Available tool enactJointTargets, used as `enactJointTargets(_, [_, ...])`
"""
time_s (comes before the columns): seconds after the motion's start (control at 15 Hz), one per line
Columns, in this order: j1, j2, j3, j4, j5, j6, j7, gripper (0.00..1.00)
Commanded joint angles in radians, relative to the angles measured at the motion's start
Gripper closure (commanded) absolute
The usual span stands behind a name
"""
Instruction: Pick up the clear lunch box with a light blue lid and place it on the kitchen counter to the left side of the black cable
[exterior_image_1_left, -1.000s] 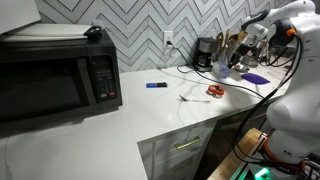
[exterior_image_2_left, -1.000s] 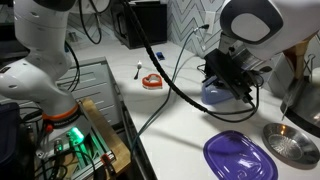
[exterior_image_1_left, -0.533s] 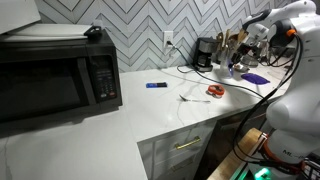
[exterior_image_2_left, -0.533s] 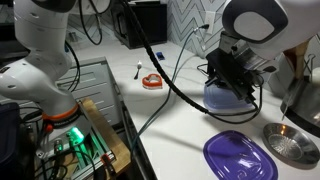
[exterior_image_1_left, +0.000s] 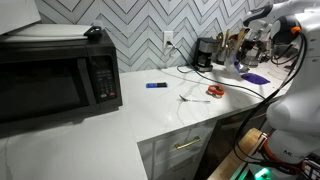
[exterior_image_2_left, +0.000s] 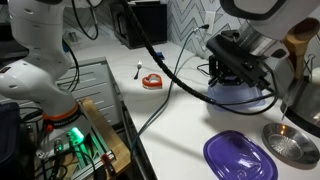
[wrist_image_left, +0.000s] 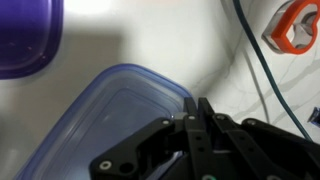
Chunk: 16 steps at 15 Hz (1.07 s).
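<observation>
The lunch box (exterior_image_2_left: 238, 97), see-through with a light blue lid, hangs just above the white kitchen counter (exterior_image_1_left: 120, 125). My gripper (exterior_image_2_left: 232, 80) is shut on its rim from above. In the wrist view the shut fingers (wrist_image_left: 196, 112) pinch the near edge of the blue lid (wrist_image_left: 100, 125). The black cable (wrist_image_left: 256, 75) curves over the counter right beside the box; it also shows in an exterior view (exterior_image_1_left: 232, 86). The gripper (exterior_image_1_left: 247, 58) is at the far end of the counter.
A flat purple dish (exterior_image_2_left: 240, 158) and a metal bowl (exterior_image_2_left: 290, 145) lie near the box. A small red object (exterior_image_2_left: 151, 81) lies beyond the cable. A black microwave (exterior_image_1_left: 60, 75) and a coffee maker (exterior_image_1_left: 204, 52) stand along the wall. Grey drawers (exterior_image_1_left: 185, 148) are below.
My gripper has risen and shifted sideways with the lunch box in it; the box has come off the counter.
</observation>
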Motion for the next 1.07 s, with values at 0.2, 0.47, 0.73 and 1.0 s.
enactJointTargets(0.2, [0.130,-0.260,-0.014,-0.275,-0.319,0.187,0.042,0.98])
enactJointTargets(0.47, [0.255,-0.387,-0.032,-0.429,-0.539,0.231,0.129,0.98])
enactJointTargets(0.73, [0.354,-0.476,-0.022,-0.546,-0.684,0.180,0.228,0.98])
enactJointTargets(1.0, [0.428,-0.538,-0.004,-0.638,-0.735,0.169,0.315,0.98])
